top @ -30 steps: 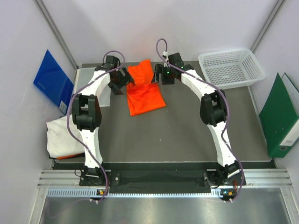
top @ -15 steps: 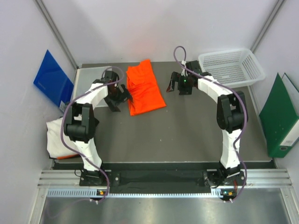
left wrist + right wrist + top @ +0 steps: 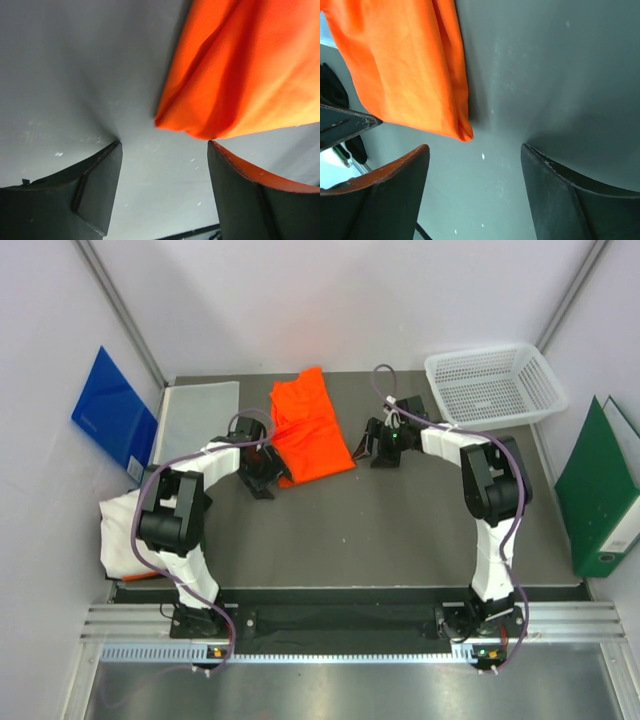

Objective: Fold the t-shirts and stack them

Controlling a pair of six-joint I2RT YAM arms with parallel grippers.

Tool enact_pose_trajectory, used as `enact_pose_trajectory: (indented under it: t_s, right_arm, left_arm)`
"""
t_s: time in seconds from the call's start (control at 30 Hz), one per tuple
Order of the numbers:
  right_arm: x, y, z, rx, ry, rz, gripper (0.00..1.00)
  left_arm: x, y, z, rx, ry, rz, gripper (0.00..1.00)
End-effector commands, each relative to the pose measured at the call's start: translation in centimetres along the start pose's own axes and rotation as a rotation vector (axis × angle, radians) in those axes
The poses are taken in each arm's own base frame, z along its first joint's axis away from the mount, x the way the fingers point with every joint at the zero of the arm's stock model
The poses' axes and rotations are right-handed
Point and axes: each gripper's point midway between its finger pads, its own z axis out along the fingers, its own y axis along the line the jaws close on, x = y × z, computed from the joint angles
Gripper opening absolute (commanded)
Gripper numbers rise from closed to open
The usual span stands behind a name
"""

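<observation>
The orange t-shirt (image 3: 308, 428) lies folded into a long strip on the grey table at the back centre. My left gripper (image 3: 268, 476) is open and empty, low over the table by the shirt's near left corner (image 3: 200, 127). My right gripper (image 3: 375, 448) is open and empty, low beside the shirt's near right corner (image 3: 462, 131). Neither gripper holds cloth. The white t-shirt (image 3: 135, 532) lies folded at the table's left edge, with a sliver of orange under it.
A white mesh basket (image 3: 495, 385) stands at the back right. A clear plastic sheet (image 3: 198, 415) lies at the back left. A blue folder (image 3: 112, 412) leans on the left wall and a green binder (image 3: 600, 490) on the right wall.
Both grippers let go of the orange shirt's far part, which now lies flat. Both came toward the near edge and down to the shirt's near corners, jaws open.
</observation>
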Motion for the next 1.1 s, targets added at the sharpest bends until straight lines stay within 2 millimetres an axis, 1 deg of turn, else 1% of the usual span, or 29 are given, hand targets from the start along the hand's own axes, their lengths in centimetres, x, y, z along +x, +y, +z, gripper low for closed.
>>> enact_pose_trajectory:
  t_s: [0.0, 0.03, 0.07, 0.1, 0.13, 0.17, 0.2, 0.23, 0.27, 0.3, 0.37, 0.43, 0.47, 0.53, 0.57, 0.63, 0.67, 0.7, 0.73, 0.77, 0.8, 0.83, 0.87, 0.9, 0.93, 0.97, 1.0, 1.03, 1.07]
  right_arm:
    - [-0.5, 0.6, 2.5, -0.038, 0.019, 0.003, 0.68]
    - [-0.8, 1.1, 2.7, -0.044, 0.025, 0.009, 0.67]
    - [-0.6, 1.1, 3.3, -0.048, 0.040, 0.017, 0.66]
    - [-0.4, 1.4, 3.6, -0.052, 0.051, 0.019, 0.61]
    - [-0.6, 1.8, 3.6, -0.049, 0.057, 0.022, 0.60]
    - [-0.1, 1.6, 4.1, -0.041, 0.078, 0.033, 0.57]
    - [0.2, 1.6, 4.2, -0.035, 0.098, 0.049, 0.47]
    - [0.7, 1.5, 4.2, -0.020, 0.128, 0.070, 0.41]
    - [1.2, 1.4, 4.3, -0.023, 0.149, 0.091, 0.32]
    - [1.6, 1.7, 4.3, -0.036, 0.168, 0.116, 0.15]
    - [2.5, 1.6, 3.9, -0.031, 0.200, 0.150, 0.00]
    - [3.5, 1.3, 3.5, -0.025, 0.222, 0.163, 0.00]
    - [3.5, 1.7, 2.8, -0.028, 0.213, 0.156, 0.00]
    - [4.3, 1.4, 2.2, -0.014, 0.217, 0.156, 0.00]
    - [4.2, 1.8, 1.6, -0.019, 0.208, 0.145, 0.00]
    - [5.4, 1.3, 1.2, -0.007, 0.222, 0.148, 0.00]
    - [5.5, 1.7, 0.7, -0.016, 0.221, 0.137, 0.00]
    - [6.5, 1.2, 0.5, -0.011, 0.238, 0.146, 0.00]
    - [6.6, 1.5, 0.0, -0.017, 0.235, 0.141, 0.00]
    - [6.9, 1.7, -0.2, -0.026, 0.239, 0.132, 0.00]
    - [7.8, 1.4, -0.5, -0.018, 0.253, 0.138, 0.00]
    - [7.9, 1.7, -1.1, -0.023, 0.247, 0.126, 0.00]
    - [8.9, 1.5, -1.3, -0.016, 0.264, 0.130, 0.00]
    - [9.3, 1.6, -1.6, -0.018, 0.267, 0.128, 0.00]
    - [9.2, 2.2, -2.3, -0.025, 0.255, 0.119, 0.00]
    - [10.2, 2.0, -2.6, -0.021, 0.268, 0.124, 0.00]
    - [10.6, 2.2, -3.0, -0.025, 0.272, 0.124, 0.00]
    - [10.6, 3.1, -3.9, -0.040, 0.259, 0.111, 0.00]
    - [11.2, 3.2, -4.3, -0.042, 0.269, 0.115, 0.00]
  left_arm:
    - [-1.8, -1.7, 0.2, 0.050, -0.084, -0.011, 0.70]
    - [-2.0, -2.1, 0.3, 0.056, -0.091, -0.011, 0.68]
    - [-2.1, -2.1, 0.6, 0.053, -0.088, -0.014, 0.66]
    - [-2.3, -2.2, 0.7, 0.053, -0.090, -0.014, 0.62]
    - [-2.7, -2.5, 0.8, 0.059, -0.095, -0.011, 0.52]
    - [-2.6, -2.3, 1.3, 0.043, -0.085, -0.015, 0.42]
    - [-2.7, -2.3, 1.4, 0.040, -0.082, -0.014, 0.34]
    - [-3.1, -2.7, 1.4, 0.044, -0.086, -0.010, 0.16]
    - [-3.0, -2.4, 1.7, 0.028, -0.076, -0.014, 0.06]
    - [-3.2, -2.7, 1.5, 0.029, -0.077, -0.014, 0.00]
    - [-3.2, -2.5, 1.3, 0.017, -0.081, -0.015, 0.00]
    - [-3.0, -2.4, 1.0, 0.017, -0.081, -0.015, 0.00]
    - [-3.0, -2.6, 0.5, 0.026, -0.089, -0.013, 0.00]
    - [-2.6, -2.3, -0.1, 0.023, -0.088, -0.009, 0.00]
    - [-2.4, -2.2, -0.3, 0.025, -0.083, -0.006, 0.00]
    - [-1.5, -2.0, -0.9, 0.033, -0.072, -0.003, 0.00]
    - [-1.1, -1.9, -1.1, 0.039, -0.065, -0.001, 0.00]
    - [-0.1, -1.4, -1.1, 0.029, -0.047, 0.008, 0.00]
    - [0.2, -1.5, -1.8, 0.036, -0.053, 0.016, 0.00]
    - [0.9, -0.9, -1.8, 0.025, -0.040, 0.018, 0.00]
    - [1.6, -0.8, -2.1, 0.027, -0.027, 0.026, 0.00]
    - [2.0, -1.0, -2.9, 0.040, -0.031, 0.033, 0.00]
    - [3.0, -0.5, -2.9, 0.033, -0.011, 0.036, 0.00]
    - [3.5, -0.7, -3.7, 0.050, -0.010, 0.043, 0.00]
    - [4.2, -0.5, -4.0, 0.047, 0.000, 0.050, 0.00]
    - [5.2, -0.2, -4.2, 0.038, 0.015, 0.061, 0.00]
    - [5.5, -0.4, -5.0, 0.053, 0.010, 0.070, 0.00]
    - [6.2, 0.0, -5.4, 0.042, 0.026, 0.070, 0.00]
    - [6.8, 0.1, -5.8, 0.042, 0.033, 0.076, 0.00]
